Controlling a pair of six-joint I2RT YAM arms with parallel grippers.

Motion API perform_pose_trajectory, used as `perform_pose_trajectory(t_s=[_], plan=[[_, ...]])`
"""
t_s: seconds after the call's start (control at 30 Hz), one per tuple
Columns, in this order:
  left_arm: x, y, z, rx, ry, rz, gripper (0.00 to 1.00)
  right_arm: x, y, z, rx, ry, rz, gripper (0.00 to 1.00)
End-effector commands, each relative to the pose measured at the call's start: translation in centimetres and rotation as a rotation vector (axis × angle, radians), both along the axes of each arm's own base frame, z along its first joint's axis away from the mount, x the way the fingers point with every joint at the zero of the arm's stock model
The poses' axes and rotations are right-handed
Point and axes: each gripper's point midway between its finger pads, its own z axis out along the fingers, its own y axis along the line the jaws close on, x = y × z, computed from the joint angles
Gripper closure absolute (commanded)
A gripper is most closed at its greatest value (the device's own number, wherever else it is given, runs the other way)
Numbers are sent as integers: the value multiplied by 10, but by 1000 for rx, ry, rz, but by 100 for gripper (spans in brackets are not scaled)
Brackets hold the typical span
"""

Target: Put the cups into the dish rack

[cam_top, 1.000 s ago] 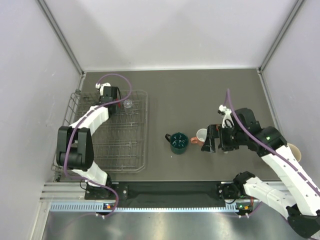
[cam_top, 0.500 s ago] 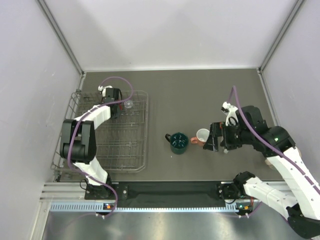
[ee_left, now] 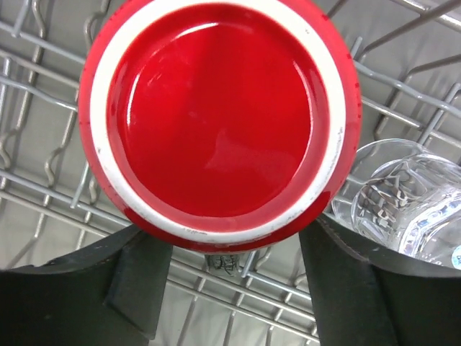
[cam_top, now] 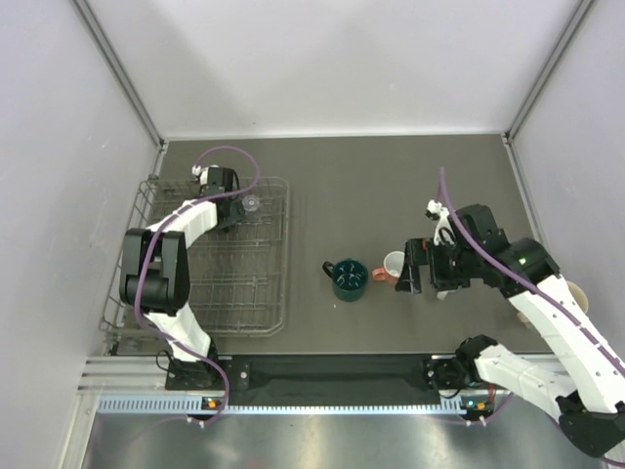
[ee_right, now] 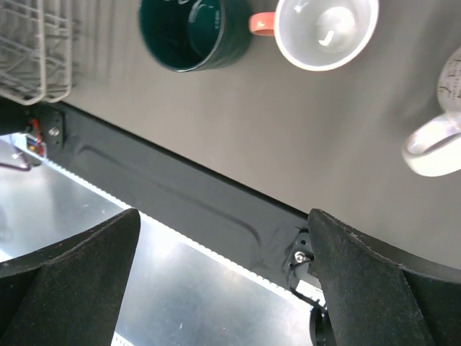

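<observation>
The red mug stands upside down in the dish rack. Its glossy base faces the left wrist camera and fills most of that view. The left gripper hangs directly over it, with a dark finger at either side of the mug's near edge. The jaws are parted, and they look to be off the mug, though its base hides their tips, so contact cannot be ruled out. Just beside the mug, on the right in that view, the tiny clear glass sits on the rack's wires. Seen from above, both lie at the rack's far end, and the mug is hidden beneath the gripper.

Out on the table, well apart from the rack, the dark green mug and the pink mug stand upright side by side. The pink mug's handle points toward the green one. The right gripper hovers just to the right of the pink mug, its jaws spread wide with nothing between them. In the right wrist view both mugs lie ahead of it, and a white mug shows at the right edge, partly cut off.
</observation>
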Motion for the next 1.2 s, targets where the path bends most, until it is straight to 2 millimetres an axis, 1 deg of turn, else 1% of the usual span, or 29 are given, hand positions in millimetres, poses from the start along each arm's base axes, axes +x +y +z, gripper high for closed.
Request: perform_pose_trajectory(t_s=[0.0, 0.13, 0.17, 0.23, 0.27, 0.3, 0.33, 0.4, 0.43, 0.47, 0.5, 0.53, 0.57, 0.6, 0.63, 0.67, 0.7, 0.73, 0.77, 0.8, 0.83, 0.87, 0.9, 0.93, 1.0, 1.03, 1.07, 1.1, 1.17], plan=[[11, -2, 26, -28, -65, 14, 25, 13, -7, -2, -49, -44, -25, 0], [3, -7, 36, -66, -59, 22, 19, 20, -8, -1, -83, -58, -38, 0], [1, -8, 45, -77, -74, 24, 18, 21, -8, -1, -89, -58, -42, 0], [-6, -12, 56, -109, -69, 33, 15, 25, -7, 1, -103, -54, -45, 0], [-8, -13, 69, -122, -95, 35, 14, 26, -5, 1, -108, -51, -44, 0], [-11, -15, 76, -134, -106, 36, 12, 29, -5, 5, -110, -61, -48, 0], [-18, -16, 92, -155, -133, 42, 12, 31, -3, 4, -121, -52, -46, 0], [-27, -17, 108, -175, -164, 52, 9, 37, -4, 7, -141, -60, -72, 0], [-36, -20, 127, -207, -204, 48, 7, 38, -3, 5, -153, -52, -71, 0], [-42, -23, 135, -230, -221, 42, 7, 40, -2, 5, -156, -47, -84, 0], [-48, -27, 141, -256, -234, 40, 6, 44, -2, 7, -164, -53, -95, 3], [-58, -36, 159, -312, -276, 5, 6, 49, -3, 4, -194, -49, -109, 8], [-66, -43, 165, -348, -284, -13, 6, 51, -4, 4, -204, -45, -124, 14], [-75, -51, 167, -397, -285, -34, 6, 55, -3, 7, -205, -51, -132, 16], [-82, -60, 172, -453, -299, -50, 6, 58, 2, 5, -205, -42, -127, 16], [-96, -78, 190, -536, -333, -127, 7, 60, 6, 5, -195, -39, -126, 17], [-106, -85, 186, -566, -323, -144, 8, 63, 10, 5, -190, -39, -123, 17], [-120, -95, 198, -609, -357, -176, 8, 66, 18, 5, -195, -34, -104, 18], [-130, -104, 199, -644, -351, -204, 10, 68, 24, 4, -197, -31, -92, 18], [-143, -114, 191, -689, -321, -240, 11, 71, 30, 5, -200, -38, -82, 18], [-158, -127, 197, -731, -327, -287, 12, 74, 42, 2, -217, -30, -51, 18], [-167, -134, 195, -758, -315, -310, 12, 76, 49, 1, -224, -28, -41, 18], [-181, -145, 188, -809, -271, -360, 12, 79, 57, 4, -217, -29, -32, 20], [-190, -151, 188, -839, -255, -390, 12, 80, 69, -6, -231, 0, -4, 22], [-204, -159, 181, -893, -196, -418, 12, 82, 83, -11, -233, 20, 6, 29], [-215, -166, 182, -940, -170, -440, 12, 83, 95, -16, -250, 28, 21, 32], [-222, -169, 180, -960, -155, -451, 12, 83, 99, -18, -259, 36, 10, 32], [-228, -171, 173, -967, -134, -451, 13, 87, 104, -16, -262, 24, -4, 32], [-244, -174, 159, -935, -80, -465, 13, 89, 115, -22, -272, 19, -6, 31]])
